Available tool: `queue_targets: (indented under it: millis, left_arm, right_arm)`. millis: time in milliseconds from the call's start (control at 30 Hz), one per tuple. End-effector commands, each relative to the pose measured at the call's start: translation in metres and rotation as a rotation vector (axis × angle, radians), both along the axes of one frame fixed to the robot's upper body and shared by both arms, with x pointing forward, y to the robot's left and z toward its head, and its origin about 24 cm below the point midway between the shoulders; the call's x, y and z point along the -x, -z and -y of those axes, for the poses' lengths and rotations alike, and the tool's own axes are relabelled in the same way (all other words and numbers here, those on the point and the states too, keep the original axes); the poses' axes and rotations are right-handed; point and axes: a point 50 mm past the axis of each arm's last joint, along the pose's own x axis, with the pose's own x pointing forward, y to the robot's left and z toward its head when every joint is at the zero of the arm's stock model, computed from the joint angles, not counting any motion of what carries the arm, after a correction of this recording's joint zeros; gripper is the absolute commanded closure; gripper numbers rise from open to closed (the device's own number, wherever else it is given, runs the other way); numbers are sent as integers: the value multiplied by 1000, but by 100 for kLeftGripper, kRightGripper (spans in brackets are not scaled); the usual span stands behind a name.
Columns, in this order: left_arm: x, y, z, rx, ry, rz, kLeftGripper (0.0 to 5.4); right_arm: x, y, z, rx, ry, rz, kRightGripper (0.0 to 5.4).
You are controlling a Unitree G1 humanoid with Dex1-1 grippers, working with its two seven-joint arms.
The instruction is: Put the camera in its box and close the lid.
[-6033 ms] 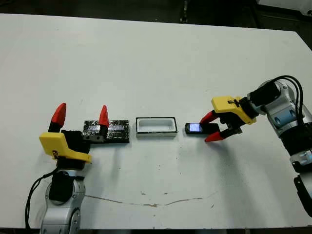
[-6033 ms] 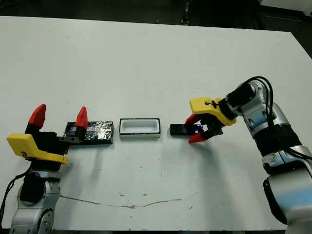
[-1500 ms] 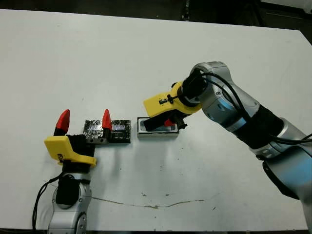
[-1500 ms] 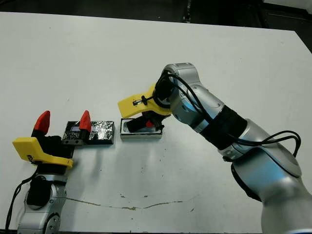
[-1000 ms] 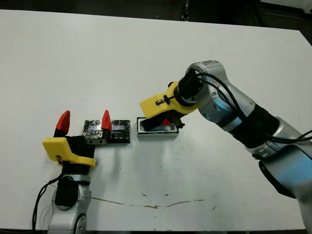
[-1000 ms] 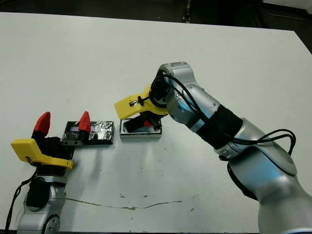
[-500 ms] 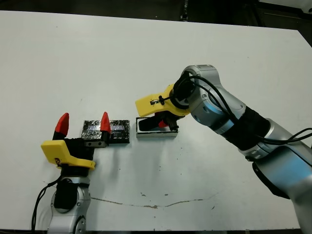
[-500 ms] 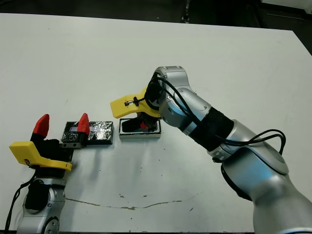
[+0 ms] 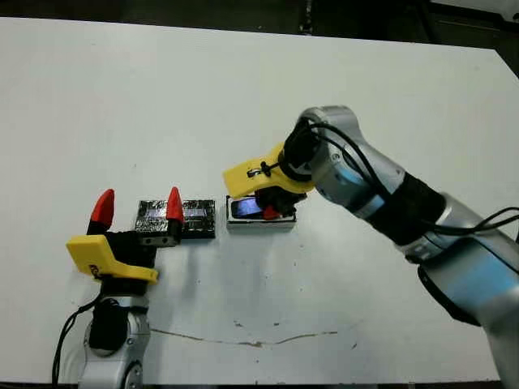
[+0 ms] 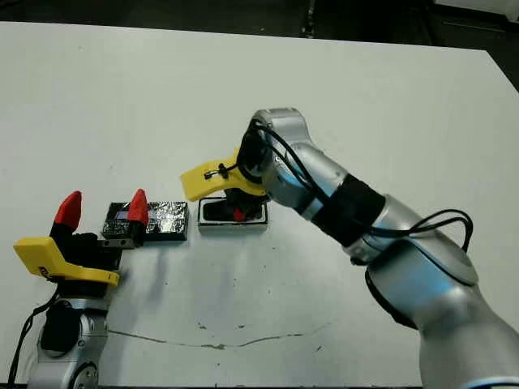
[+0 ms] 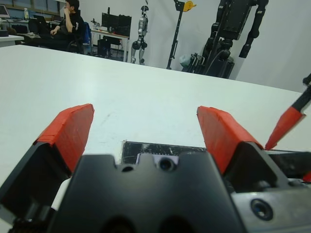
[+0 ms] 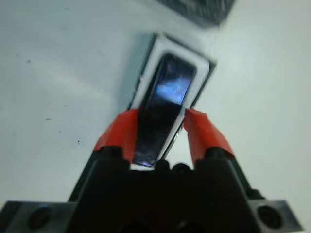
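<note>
The white box [image 9: 259, 224] sits mid-table with the slim black camera [image 9: 246, 207] lying inside it, bluish face up. My right gripper [image 9: 268, 210] reaches down over the box. In the right wrist view its red fingers [image 12: 121, 133] stand on either side of the camera [image 12: 163, 104], and the gripper is opening. The glossy black lid [image 9: 195, 217] lies flat just left of the box. My left gripper [image 9: 138, 204] stands open at the lid's left end, one fingertip over it; the lid [image 11: 160, 148] shows between its fingers.
A thin brown scratch [image 9: 243, 339] runs along the table near the front edge. Beyond the table's far side, the left wrist view shows a seated person [image 11: 68, 19] and standing robot frames [image 11: 233, 29].
My right gripper has carried the camera from the table's right side to the box and lowered it in; its bluish face now shows inside. The left arm has barely moved.
</note>
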Motion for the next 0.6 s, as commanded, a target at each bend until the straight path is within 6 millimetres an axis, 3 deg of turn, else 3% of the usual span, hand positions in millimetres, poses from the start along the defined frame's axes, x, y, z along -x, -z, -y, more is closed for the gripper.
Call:
queue_targets:
  millis: [33,367,533,600]
  left_arm:
    - [2,3,-1,-3,-2,-14,0]
    - [2,4,-1,-15,-3,-15,0]
    - [2,4,-1,-6,0,-18,0]
    - [2,5,-1,-7,0,-19,0]
  right_arm:
    - [0,2,2,-12,-23,-48,219]
    - [-9,-16,8,-84,70,-63,67]
    - [-13,-46,16,-177,146,-28,1]
    - [-13,-64,21,-232,128,41,1]
